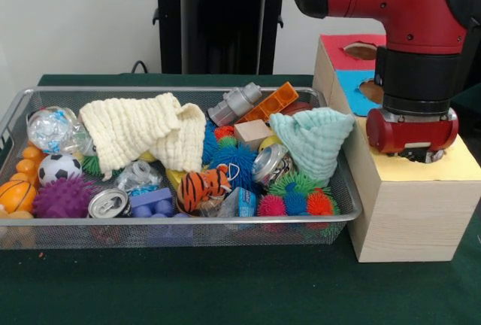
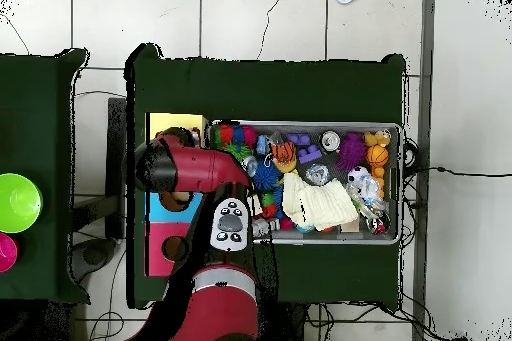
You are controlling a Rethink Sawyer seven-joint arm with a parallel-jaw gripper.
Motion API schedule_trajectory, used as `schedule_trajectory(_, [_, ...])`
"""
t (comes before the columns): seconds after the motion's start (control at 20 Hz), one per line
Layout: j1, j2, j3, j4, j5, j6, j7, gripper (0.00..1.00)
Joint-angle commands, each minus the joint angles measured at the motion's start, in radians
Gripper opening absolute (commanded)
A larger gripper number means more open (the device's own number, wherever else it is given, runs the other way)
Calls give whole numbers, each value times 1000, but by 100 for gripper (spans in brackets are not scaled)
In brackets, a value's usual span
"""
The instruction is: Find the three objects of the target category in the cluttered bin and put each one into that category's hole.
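Observation:
My gripper (image 1: 418,155) hangs straight down onto the yellow surround (image 1: 457,164) at the near end of the pale wooden box (image 1: 409,220). It covers most of the yellow hole, whose near edge still shows. In the overhead view my arm's end (image 2: 155,165) hides the same spot beside the yellow patch (image 2: 176,127). The silver wire-mesh bin (image 1: 180,221) lies beside the box and is full of clutter; it also shows in the overhead view (image 2: 320,124). No printed white cloth shows in the bin or anywhere else. Something grey and white shows just below my gripper.
A cream waffle cloth (image 1: 143,133) and a mint-green cloth (image 1: 316,141) lie on top of the clutter, among spiky balls, cans, a toy tiger (image 1: 201,187) and blocks. The blue-surround hole (image 1: 370,88) and red-surround hole (image 1: 361,50) lie farther back on the box.

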State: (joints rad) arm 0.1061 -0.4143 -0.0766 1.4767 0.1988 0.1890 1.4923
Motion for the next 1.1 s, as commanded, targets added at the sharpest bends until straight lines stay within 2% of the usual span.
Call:
schedule_trajectory(0.05, [16,-61,0,93,-13,210,158,0])
schedule_trajectory(0.25, [49,-189,-51,117,-8,362,171,0])
schedule_trajectory(0.5, [79,-261,-110,98,-10,436,201,0])
schedule_trajectory(0.8, [65,-275,-112,52,-17,487,178,0])
schedule_trajectory(1.1, [53,-246,-106,9,-17,492,182,0])
